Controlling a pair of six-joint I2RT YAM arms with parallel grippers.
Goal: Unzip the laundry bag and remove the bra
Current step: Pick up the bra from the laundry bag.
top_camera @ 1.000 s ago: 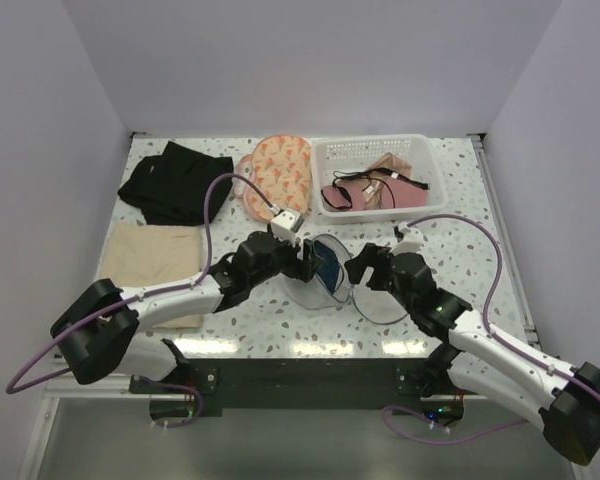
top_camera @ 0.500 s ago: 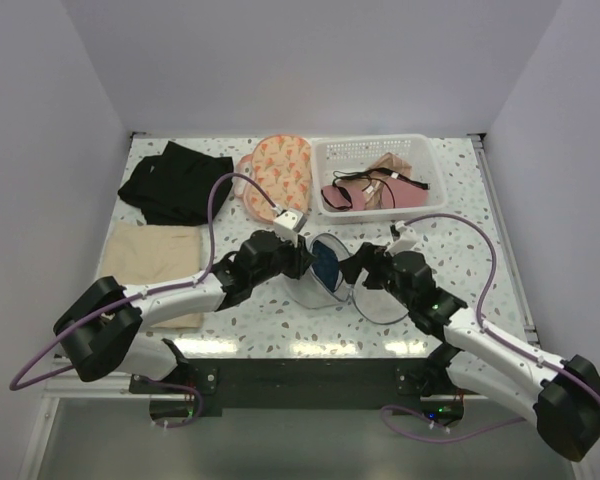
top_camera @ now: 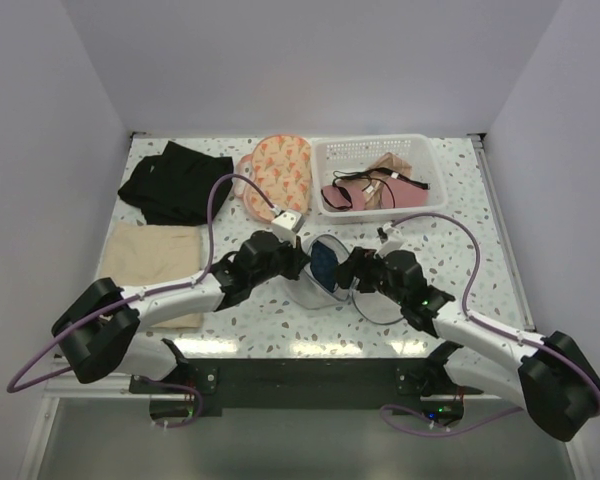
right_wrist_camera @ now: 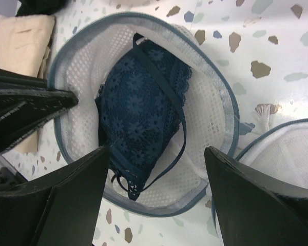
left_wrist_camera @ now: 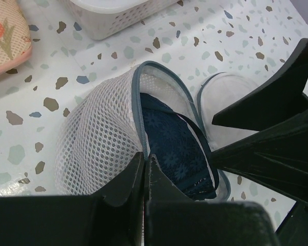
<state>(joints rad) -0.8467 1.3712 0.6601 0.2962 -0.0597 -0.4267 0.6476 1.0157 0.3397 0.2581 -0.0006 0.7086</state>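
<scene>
Laundry bag of round white mesh with a grey-blue zipper rim (top_camera: 312, 290) lies in the middle of the white speckled tabletop (top_camera: 480, 240), just in front of the two arms. It is already unzipped: its flat lid half (top_camera: 382, 305) is folded out toward the right arm and rests on the tabletop. So the first part of the task looks done. The second part is not yet done, because the dark blue lace bra (right_wrist_camera: 138, 123) is inside the open shell, with one thin strap lying across it. The left end effector (left_wrist_camera: 145, 160) has its fingers pressed together on the rim of the bag and seems to hold the shell tilted, so the opening faces up and toward the right arm. The right end effector (right_wrist_camera: 156, 149) hangs just above the bra with its fingers wide apart and nothing between them; I judge it is placed to reach in. The bra is folded into a long oval, and its long axis runs roughly from near to far, slanted a little to the left at the far end. Farther away on the left are a folded beige cloth (top_camera: 150, 255) and a crumpled black garment (top_camera: 175, 180). At the far edge are an orange patterned pouch (top_camera: 280, 170) and a white plastic basket (top_camera: 438, 180) holding some garments.
</scene>
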